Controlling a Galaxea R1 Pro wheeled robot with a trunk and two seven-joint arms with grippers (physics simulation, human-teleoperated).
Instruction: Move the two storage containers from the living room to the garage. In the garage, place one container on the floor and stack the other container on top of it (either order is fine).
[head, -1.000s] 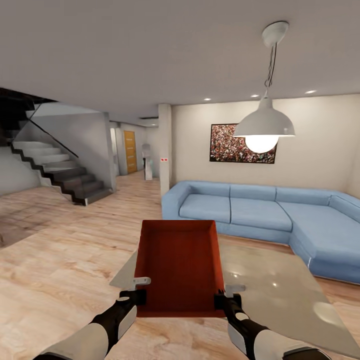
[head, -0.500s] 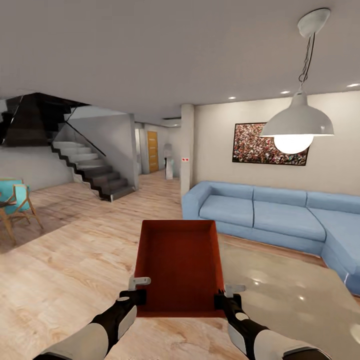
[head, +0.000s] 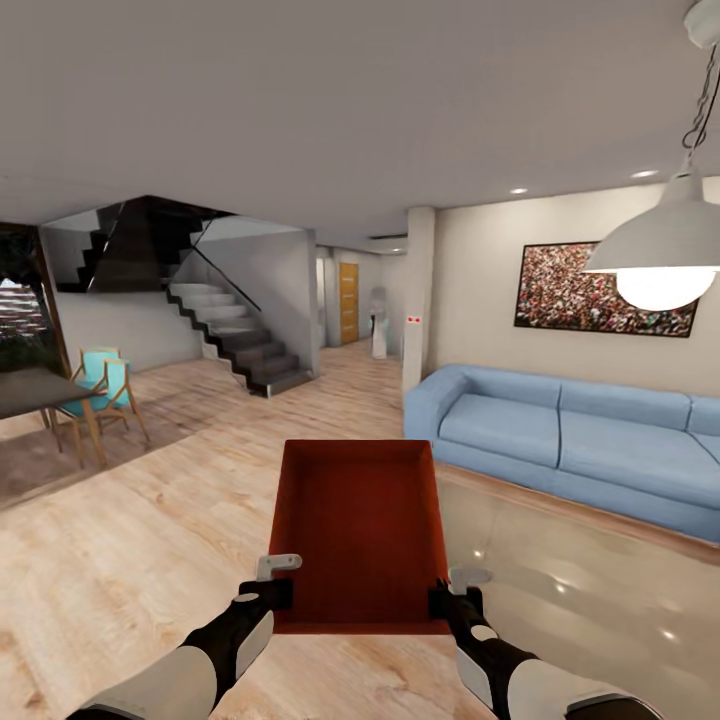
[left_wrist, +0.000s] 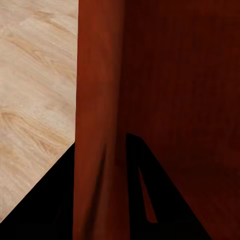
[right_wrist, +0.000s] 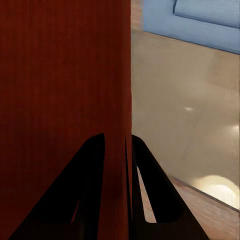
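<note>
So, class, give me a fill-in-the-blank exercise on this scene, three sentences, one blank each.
1. The left claw and the right claw each grip a side wall of the red-orange storage container, which is ____ inside.
2. The sofa is ____ in colour.
3. The floor under the container is light ____ planking.

Missing words: empty; blue; wood

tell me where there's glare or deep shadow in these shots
Head view: the lit pendant lamp throws bright spots on the glass coffee table. Right wrist view: the same tabletop glare beside the storage container. Left wrist view: the jaws are pure black silhouettes against the container wall.
</note>
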